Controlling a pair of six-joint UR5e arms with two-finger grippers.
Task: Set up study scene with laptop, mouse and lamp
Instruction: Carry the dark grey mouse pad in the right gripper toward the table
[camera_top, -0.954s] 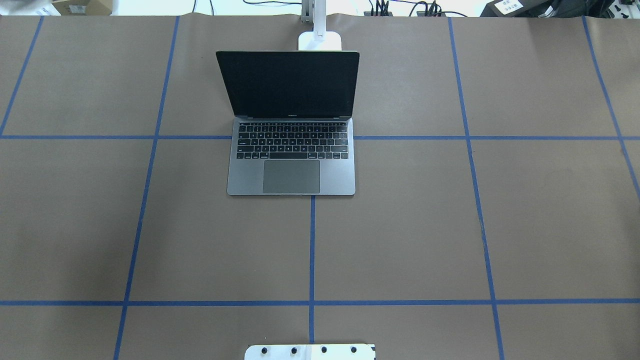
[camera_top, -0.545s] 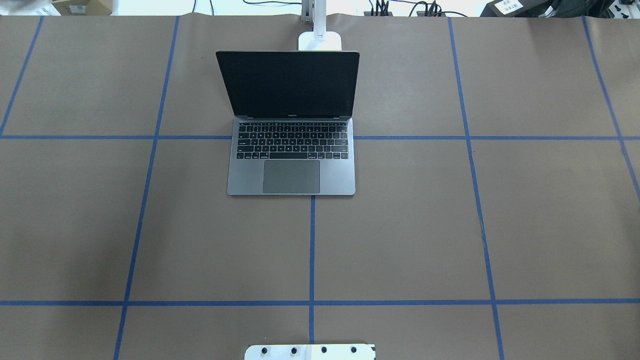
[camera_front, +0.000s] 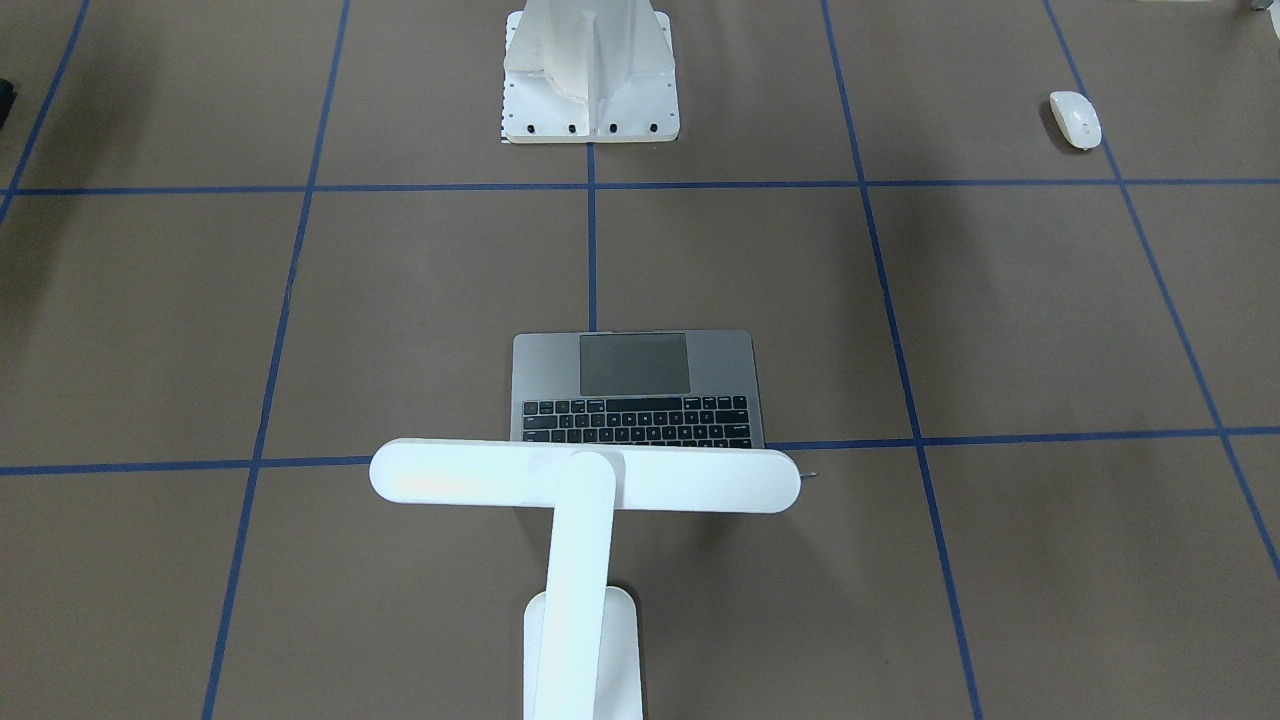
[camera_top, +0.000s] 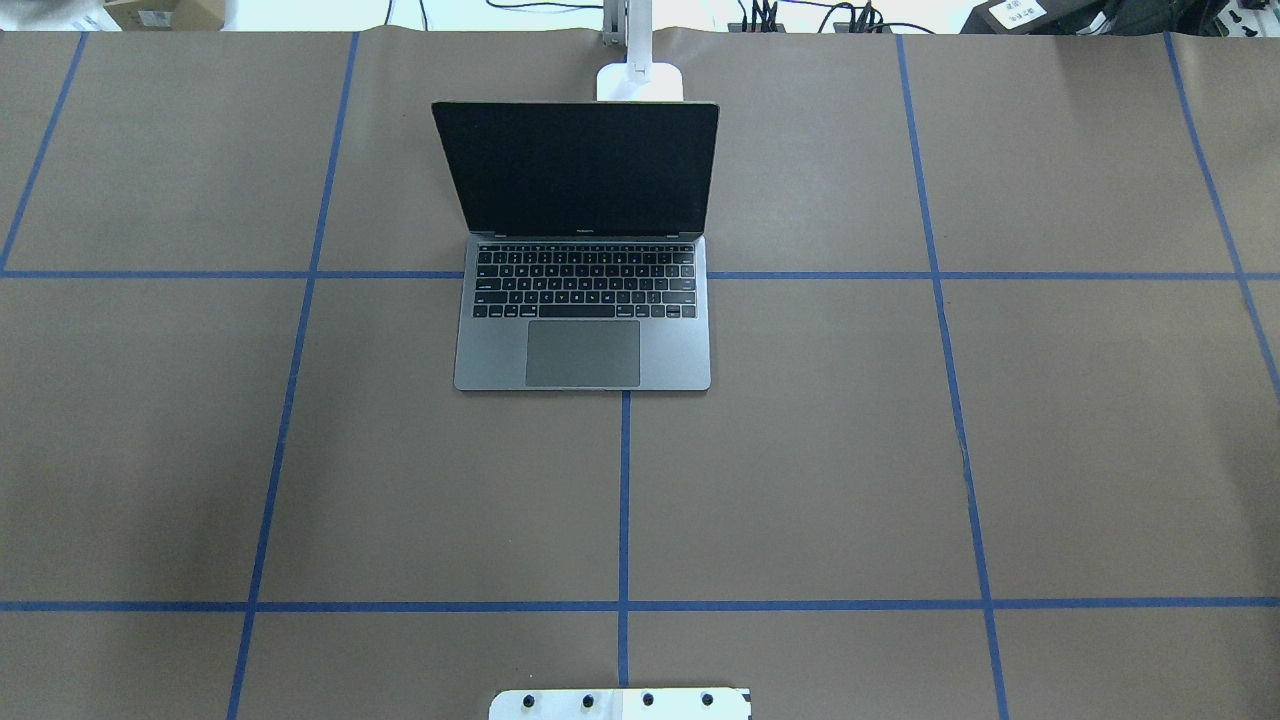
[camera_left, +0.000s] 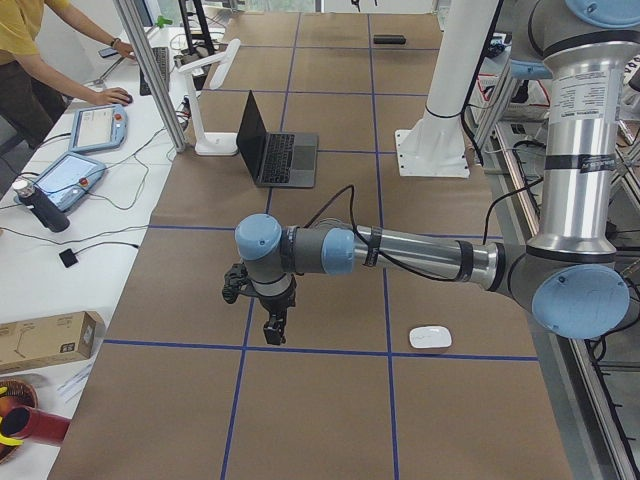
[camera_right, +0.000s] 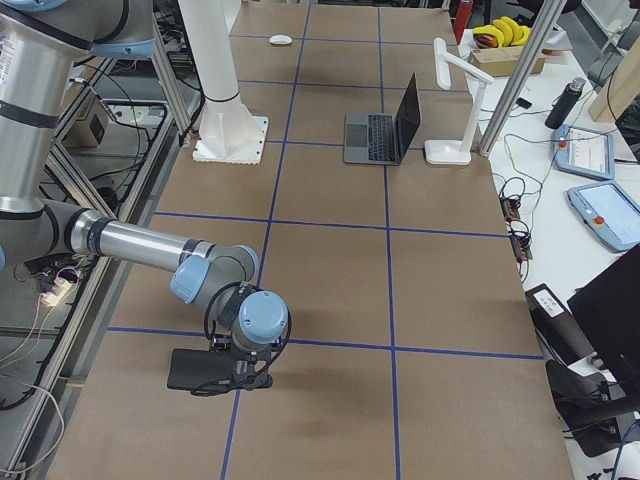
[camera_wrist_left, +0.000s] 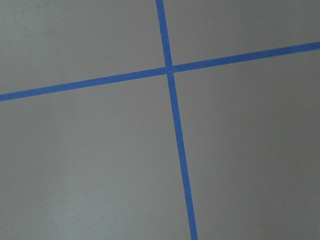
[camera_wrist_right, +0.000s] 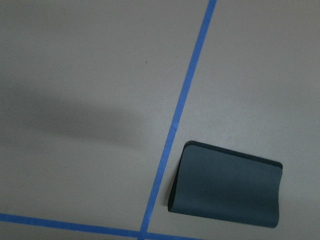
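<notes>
The grey laptop (camera_top: 582, 345) stands open at the table's far middle, its dark screen facing the robot. Behind it is the white lamp (camera_front: 585, 475), its bar head over the laptop's back edge. The white mouse (camera_front: 1075, 118) lies alone on the robot's left side near the base. In the exterior left view my left gripper (camera_left: 275, 330) hangs low over bare paper, left of the mouse (camera_left: 430, 337). My right gripper (camera_right: 245, 375) hovers by a black mouse pad (camera_wrist_right: 225, 192), which has one edge curled up. I cannot tell whether either gripper is open or shut.
The white bolted pedestal (camera_front: 590, 70) stands at the near middle edge. Blue tape lines (camera_wrist_left: 172, 125) grid the brown paper. Past the table's far edge a person (camera_left: 30, 60) stands at a bench with teach pendants (camera_left: 65, 175) and cables.
</notes>
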